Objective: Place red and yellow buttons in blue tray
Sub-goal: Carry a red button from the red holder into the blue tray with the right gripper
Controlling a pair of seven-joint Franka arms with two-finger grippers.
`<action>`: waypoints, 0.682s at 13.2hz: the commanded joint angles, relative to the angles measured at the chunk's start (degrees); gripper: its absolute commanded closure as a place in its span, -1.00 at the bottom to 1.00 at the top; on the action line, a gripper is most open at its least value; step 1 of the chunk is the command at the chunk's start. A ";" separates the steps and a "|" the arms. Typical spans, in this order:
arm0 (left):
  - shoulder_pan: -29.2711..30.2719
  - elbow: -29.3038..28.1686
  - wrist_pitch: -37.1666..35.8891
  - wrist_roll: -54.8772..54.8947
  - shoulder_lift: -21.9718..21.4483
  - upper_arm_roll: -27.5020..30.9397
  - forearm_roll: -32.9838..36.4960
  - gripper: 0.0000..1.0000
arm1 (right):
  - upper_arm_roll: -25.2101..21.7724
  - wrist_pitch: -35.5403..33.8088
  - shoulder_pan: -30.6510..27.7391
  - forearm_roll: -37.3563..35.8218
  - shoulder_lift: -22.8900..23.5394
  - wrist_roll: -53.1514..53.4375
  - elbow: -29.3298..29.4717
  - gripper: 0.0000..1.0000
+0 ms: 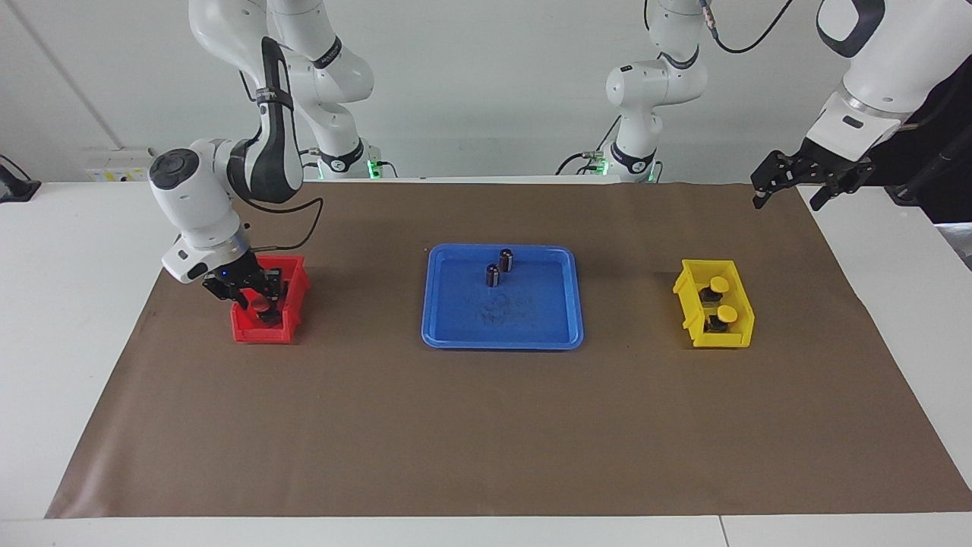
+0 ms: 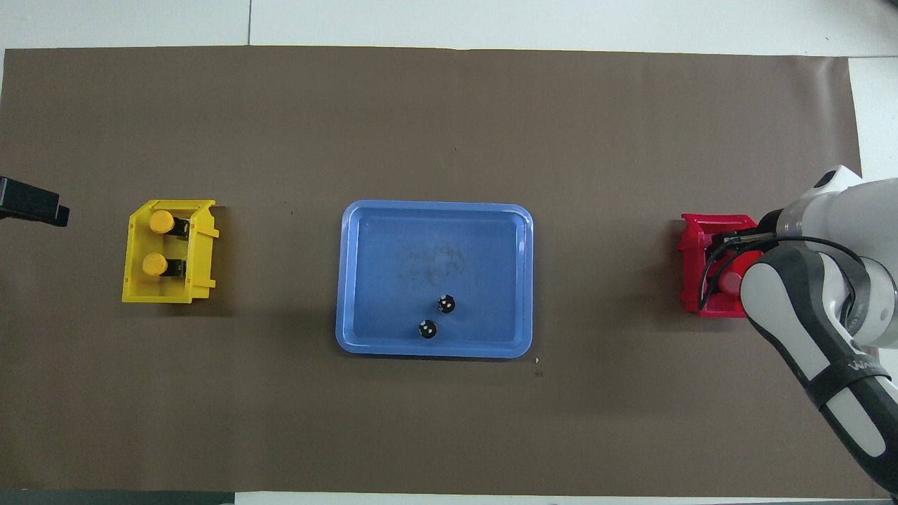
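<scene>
Facing view shows the right hand [image 1: 257,298] low in the red bin [image 1: 292,277], closing around a red button [image 1: 260,303]. It looks light and hard; gripping its blocky base seems safest. The left hand [image 1: 793,182] waits wide open.

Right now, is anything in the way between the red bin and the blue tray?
Nothing visible: only bare brown mat lies between the red bin and the blue tray. Two dark cylinders stand inside the tray, toward the robots.
</scene>
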 commanded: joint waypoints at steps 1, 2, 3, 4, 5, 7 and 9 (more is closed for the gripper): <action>-0.57 -1.20 -0.22 0.22 -1.30 0.23 1.45 -1.00 | 0.28 1.21 -0.41 1.13 0.87 -2.27 -0.09 0.12; -0.66 -1.28 -0.39 0.31 -1.30 0.23 1.45 -1.00 | 0.28 1.21 -0.58 1.13 0.87 -3.40 -0.09 0.34; -0.66 -1.29 -0.48 0.31 -1.30 0.23 1.45 -1.00 | 0.28 0.95 -0.76 1.13 0.96 -5.41 0.17 0.55; -0.31 -1.29 -0.48 0.22 -1.30 0.23 1.45 -1.00 | 0.28 -0.27 -1.02 1.13 1.14 -7.09 1.66 0.63; -0.57 -1.29 -0.83 -0.04 -1.39 0.23 1.45 -1.00 | 0.28 -3.59 -1.02 1.04 1.75 -7.89 4.37 0.63; -0.31 -1.55 -0.92 0.22 -1.65 0.14 1.45 -1.00 | 0.19 -12.63 -0.50 0.87 3.59 -7.89 13.14 0.63; -0.22 -2.34 -1.09 0.22 -2.17 0.23 1.45 -1.00 | 0.37 -21.08 1.34 0.25 4.48 -7.28 21.75 0.62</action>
